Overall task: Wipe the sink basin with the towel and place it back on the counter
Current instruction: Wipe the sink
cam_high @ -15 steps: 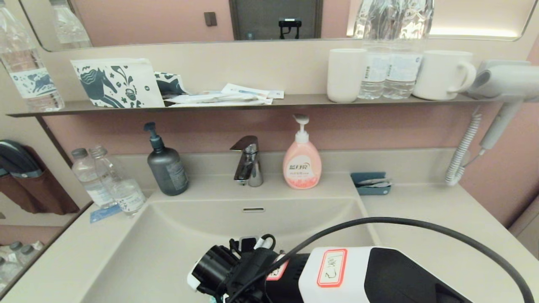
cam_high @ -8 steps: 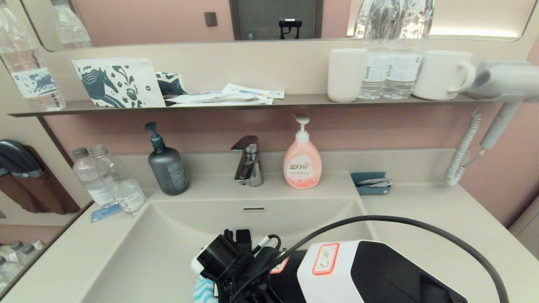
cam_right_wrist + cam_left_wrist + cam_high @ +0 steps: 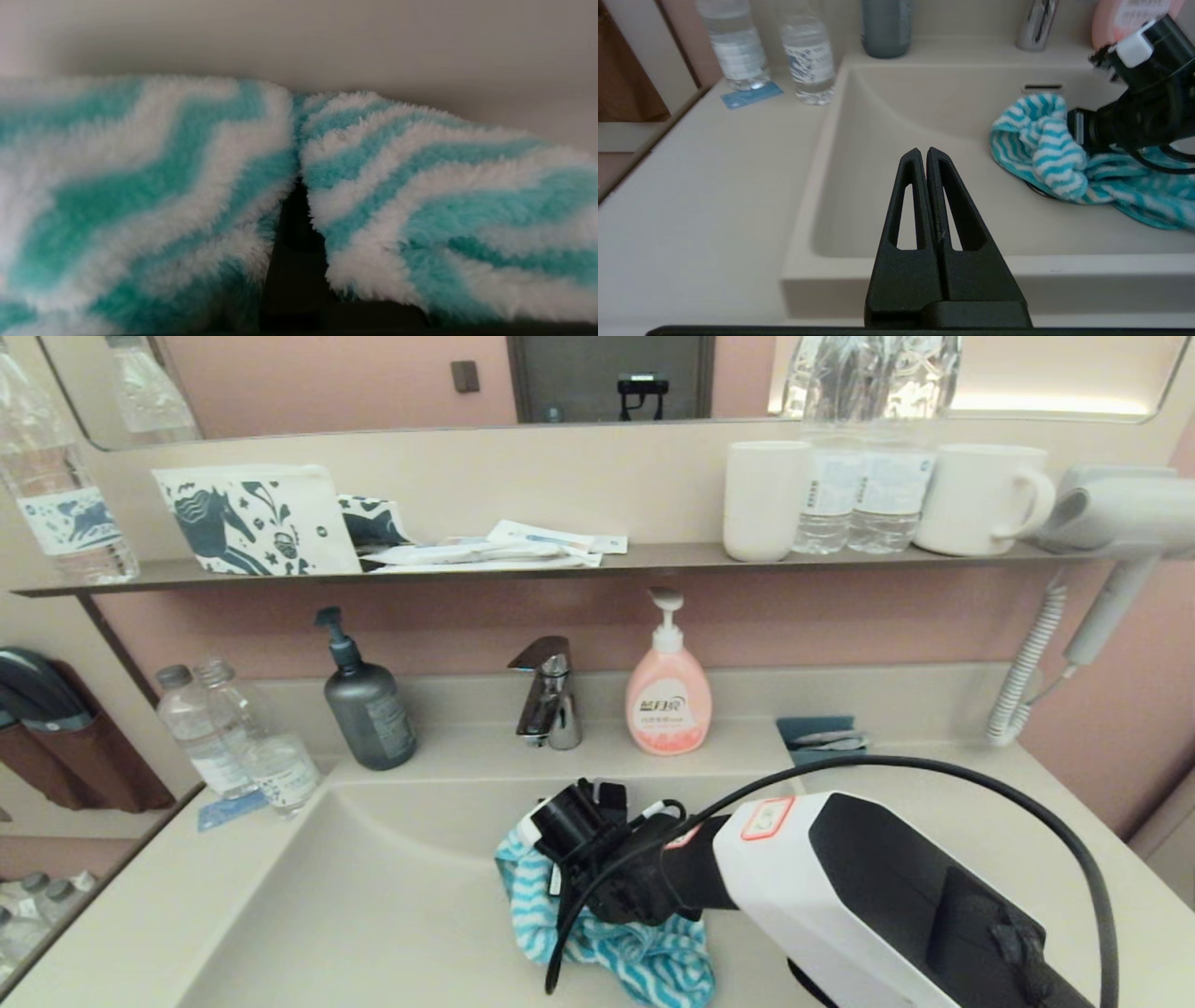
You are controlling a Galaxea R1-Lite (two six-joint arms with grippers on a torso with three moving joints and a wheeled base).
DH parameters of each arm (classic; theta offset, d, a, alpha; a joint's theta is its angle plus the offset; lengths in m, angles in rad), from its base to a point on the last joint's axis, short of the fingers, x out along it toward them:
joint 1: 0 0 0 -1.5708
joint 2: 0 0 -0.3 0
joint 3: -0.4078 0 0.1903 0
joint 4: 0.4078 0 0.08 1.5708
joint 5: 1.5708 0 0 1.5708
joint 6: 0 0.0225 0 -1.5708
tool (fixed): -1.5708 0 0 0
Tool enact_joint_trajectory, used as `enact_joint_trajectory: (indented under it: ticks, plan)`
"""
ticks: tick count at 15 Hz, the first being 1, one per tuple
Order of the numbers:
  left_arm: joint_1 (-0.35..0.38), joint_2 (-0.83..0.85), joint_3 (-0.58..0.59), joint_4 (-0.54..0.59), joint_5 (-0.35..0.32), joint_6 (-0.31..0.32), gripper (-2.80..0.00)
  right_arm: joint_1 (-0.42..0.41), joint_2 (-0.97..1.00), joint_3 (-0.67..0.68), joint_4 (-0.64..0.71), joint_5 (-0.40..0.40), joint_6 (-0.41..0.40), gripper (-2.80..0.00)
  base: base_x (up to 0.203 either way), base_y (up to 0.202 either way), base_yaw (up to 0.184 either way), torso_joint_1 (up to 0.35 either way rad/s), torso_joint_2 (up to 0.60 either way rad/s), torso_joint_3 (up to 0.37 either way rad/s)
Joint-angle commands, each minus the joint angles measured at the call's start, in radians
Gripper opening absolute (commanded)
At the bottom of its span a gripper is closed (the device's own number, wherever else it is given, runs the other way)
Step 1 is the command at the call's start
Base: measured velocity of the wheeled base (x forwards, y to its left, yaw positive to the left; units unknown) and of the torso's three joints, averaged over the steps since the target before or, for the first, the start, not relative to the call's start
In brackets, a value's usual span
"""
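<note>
Right tool (image 3: 597, 887) moved deeper into sink basin (image 3: 373, 896), clamped on towel (image 3: 644, 957) (we see fluff bunched around it); left tool (image 3: 926, 156) closed, parked at basin's front edge.

One towel (image 3: 624, 947), two soap bottles (image 3: 367, 702)

Head high, facing mirror; wrists low, only the right holding towel (image 3: 1045, 144).

The towel (image 3: 616, 943) lies in the sink basin (image 3: 373, 905), below the overflow slot (image 3: 1042, 87). Behind the basin stands the faucet (image 3: 546, 695), with a dark pump bottle (image 3: 366, 700) to its left and a soap bottle (image 3: 667, 686) to its right. Two water bottles (image 3: 233, 737) stand on the counter (image 3: 121, 915) left of the basin; a small tray (image 3: 822, 739) sits right of it.
</note>
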Motion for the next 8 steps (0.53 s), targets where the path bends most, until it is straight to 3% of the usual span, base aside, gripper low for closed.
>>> enact_joint_trajectory:
  ticks: [1,8]
  plan:
    - [0.001,0.001,0.001,0.001,0.001,0.0,-2.8,-0.023,-0.019,0.014,0.011,-0.011,0.004,-2.8,0.0,0.0,0.0,0.0,0.0,0.0]
    - [0.001,0.001,0.001,0.001,0.001,0.0,-2.8,-0.027,-0.062,0.071,0.158,-0.04,0.001,-2.8,0.0,0.0,0.0,0.0,0.0,0.0]
